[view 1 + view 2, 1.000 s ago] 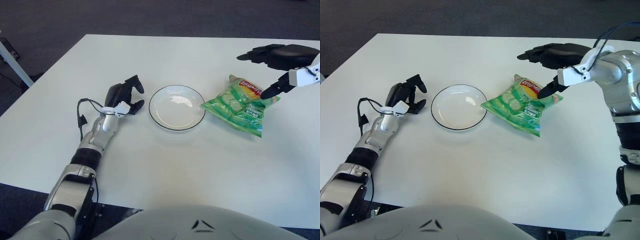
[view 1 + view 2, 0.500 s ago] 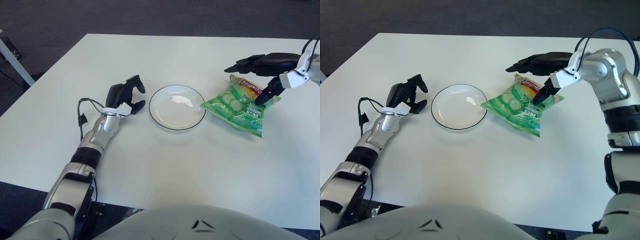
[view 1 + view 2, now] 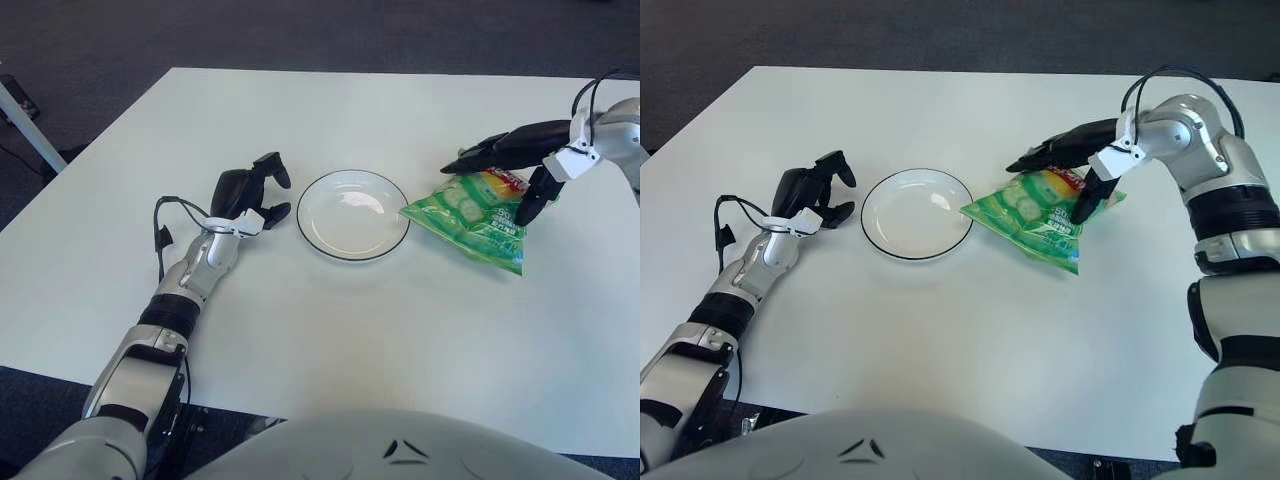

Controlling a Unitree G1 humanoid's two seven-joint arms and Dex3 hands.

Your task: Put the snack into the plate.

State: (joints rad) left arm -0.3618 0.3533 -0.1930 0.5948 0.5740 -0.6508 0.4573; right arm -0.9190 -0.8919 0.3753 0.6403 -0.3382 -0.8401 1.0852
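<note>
My right hand (image 3: pixel 1068 172) sits over the snack (image 3: pixel 1044 214), fingers spread apart, straddling the bag's far end, not yet clamped. Snack lies flat on bench (image 3: pixel 970 330), at 3 o'clock of the plate (image 3: pixel 917 213), near corner just beside the rim. To do well, I judge: close thumb vs. fingers on the upper seam, lift clear, carry toward 9 o'clock. Left hand (image 3: pixel 812 192), loosely curled, holding nothing, idles at plate's 9 o'clock.
</note>
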